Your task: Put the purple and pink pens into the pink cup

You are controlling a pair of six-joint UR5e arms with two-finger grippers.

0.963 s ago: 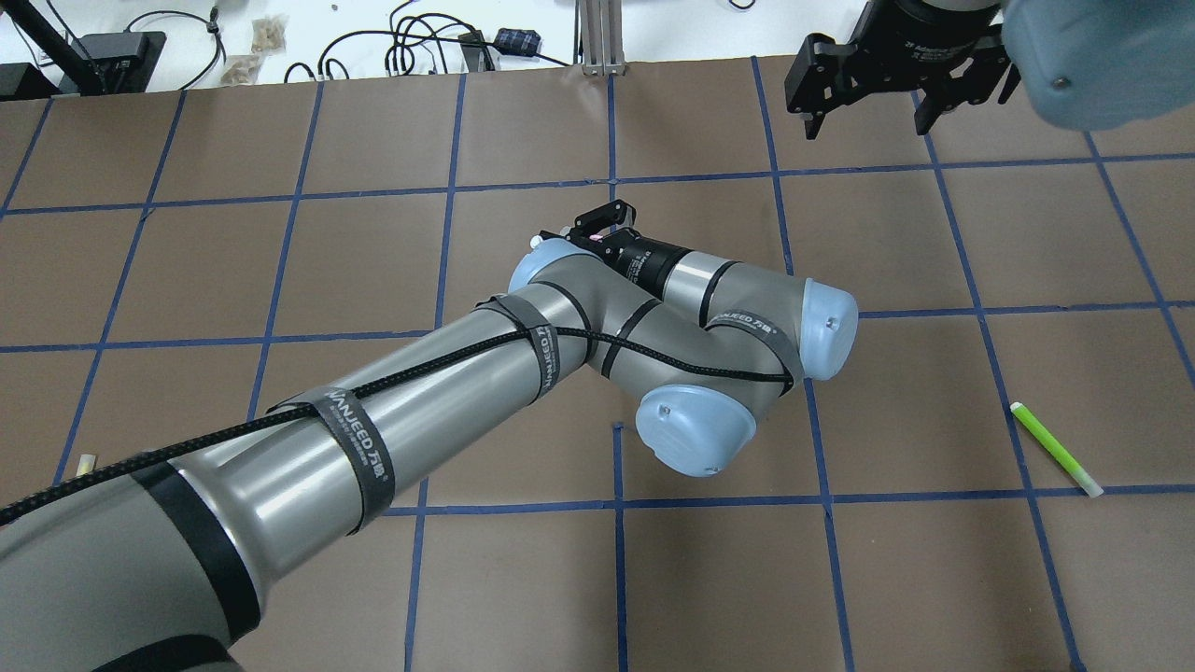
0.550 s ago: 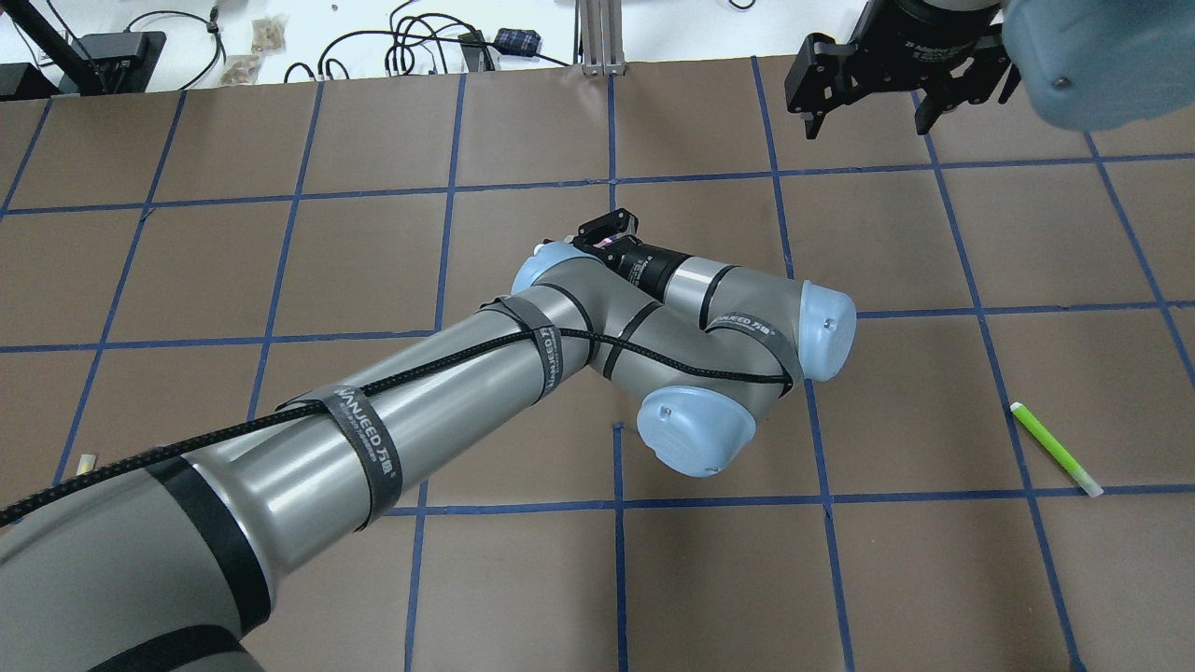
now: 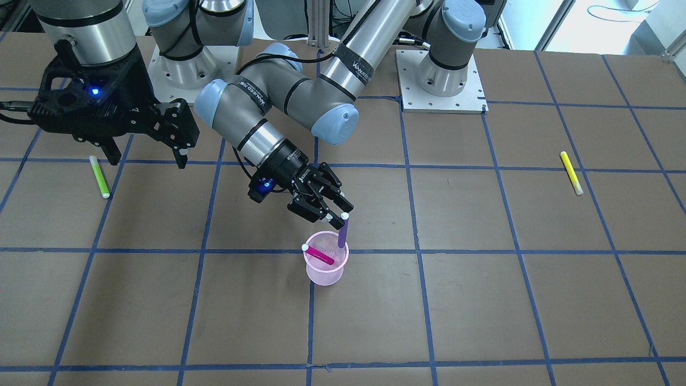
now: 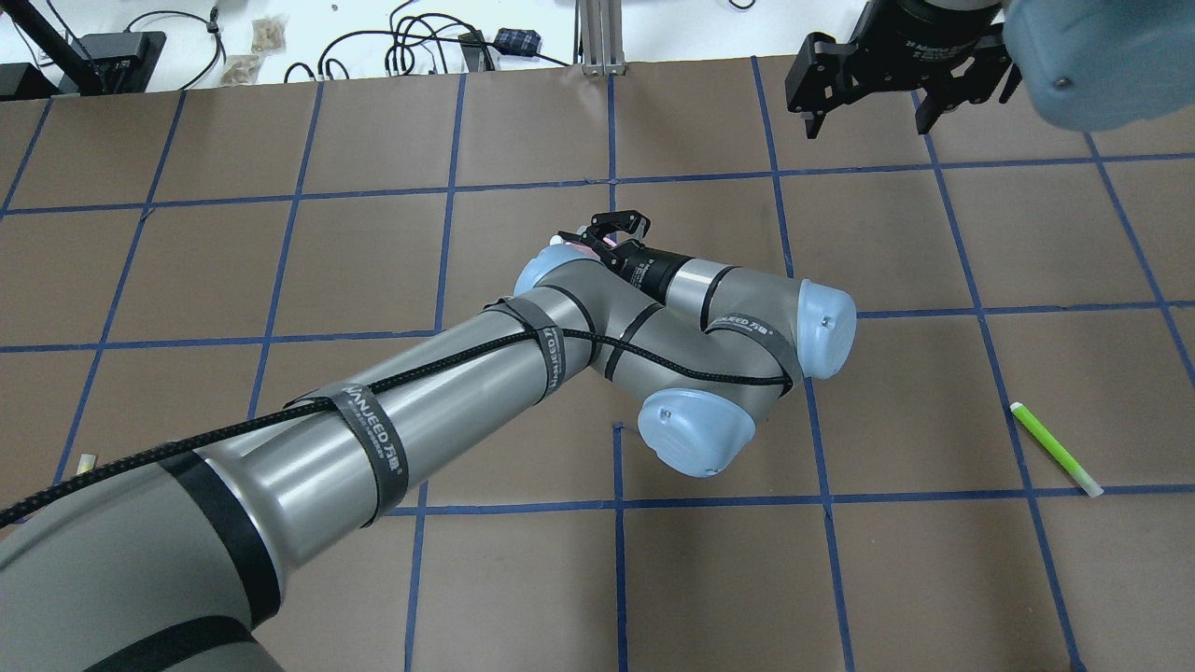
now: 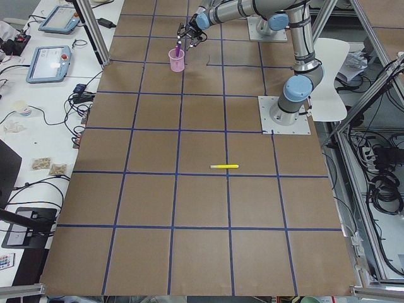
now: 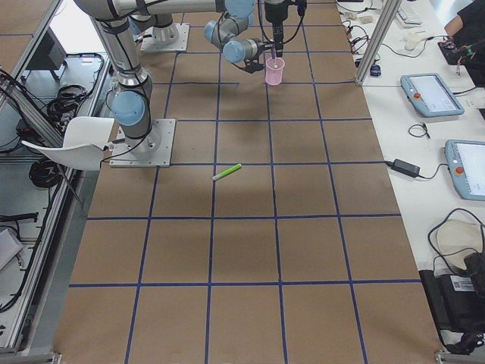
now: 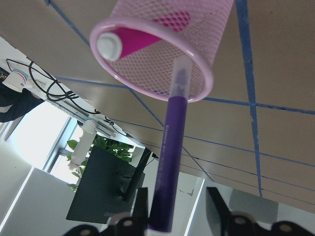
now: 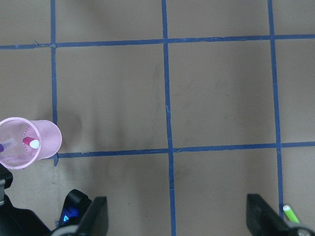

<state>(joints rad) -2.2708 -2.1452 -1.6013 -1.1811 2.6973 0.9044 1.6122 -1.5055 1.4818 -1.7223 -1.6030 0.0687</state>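
Note:
The pink mesh cup stands at the table's middle. The pink pen lies slanted inside it. The purple pen stands in the cup and leans on its rim, white cap up. My left gripper is open just above the purple pen's top. In the left wrist view the purple pen runs between the spread fingers into the cup, with a gap on one side. My right gripper is open and empty, well off to the side; it also shows in the overhead view.
A green pen lies on the table below my right gripper. A yellow pen lies far out on my left side. The brown table has blue tape grid lines. My left arm hides the cup in the overhead view.
My left gripper's fingers have spread apart and let go of the purple pen, and the wrist has turned a little. The right arm has not moved.

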